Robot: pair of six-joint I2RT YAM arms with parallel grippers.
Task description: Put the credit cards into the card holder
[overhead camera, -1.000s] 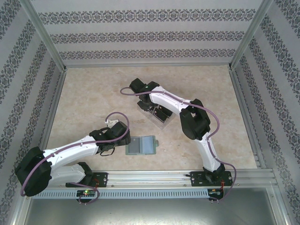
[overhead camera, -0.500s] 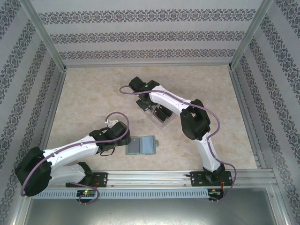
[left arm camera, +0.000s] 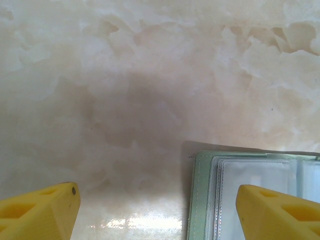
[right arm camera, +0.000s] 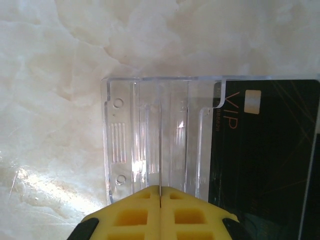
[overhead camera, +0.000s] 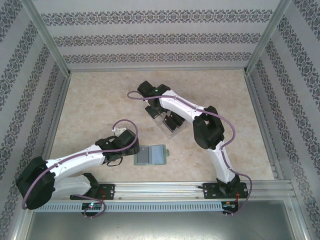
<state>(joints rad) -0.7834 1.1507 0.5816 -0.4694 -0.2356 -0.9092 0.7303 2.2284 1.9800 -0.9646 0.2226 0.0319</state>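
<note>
My right gripper [right arm camera: 160, 189] is shut on a credit card [right arm camera: 160, 150]. That card stands edge-on as a thin line running out from between the yellow fingertips, above the clear plastic tray [right arm camera: 120, 150]. Another black credit card [right arm camera: 265, 160], marked VIP, lies in the tray's right part. From above, the right gripper [overhead camera: 162, 116] hangs over the tray [overhead camera: 172, 130]. The grey-green card holder [overhead camera: 151, 155] lies open nearer the front, its clear sleeves up. My left gripper [left arm camera: 160, 215] is open and empty at the card holder's [left arm camera: 202, 200] left edge, its right finger [left arm camera: 280, 212] over the sleeves.
Aluminium rails [overhead camera: 200, 187] run along the front, and patterned walls [overhead camera: 160, 40] close in the other sides. Bare marbled tabletop [overhead camera: 100, 105] stretches to the left and behind the tray.
The right gripper's jaws have closed on the card, and its wrist has shifted slightly toward the back. The left arm and the card holder have not moved.
</note>
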